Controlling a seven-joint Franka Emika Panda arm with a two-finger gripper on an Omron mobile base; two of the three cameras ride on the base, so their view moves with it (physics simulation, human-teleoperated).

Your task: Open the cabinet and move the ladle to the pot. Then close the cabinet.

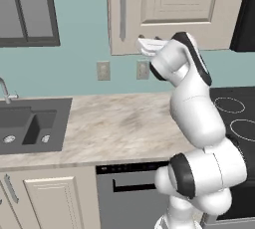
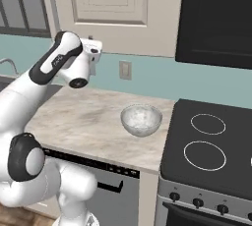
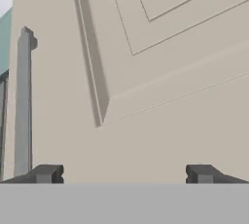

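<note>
1. Where the left base view begins, a dark sink (image 1: 30, 123) sits sunk in the marbled counter (image 1: 119, 128), with a grey-framed window (image 1: 27, 9) above it on the teal wall.
2. Further right, two wall outlets (image 1: 103, 70) sit under the cabinet (image 1: 169, 4), whose door is shut; its vertical silver handle (image 1: 122, 10) runs down the door's left edge.
3. Raised in front of the door's lower part, the gripper (image 3: 124, 173) points straight at the beige panel; in the hand view its two dark fingertips (image 3: 46, 173) stand wide apart with nothing between them, so the pincer is open.
4. In that hand view the handle (image 3: 23, 106) stands just above the left fingertip, apart from it, not between the tips.
5. Right of the arm in the right base view, a speckled bowl (image 2: 141, 119) rests on the counter, near the stove.
6. At the far right lies the black stove (image 2: 211, 146) with two ring burners, a dark panel (image 2: 216, 18) hanging above it.
</note>
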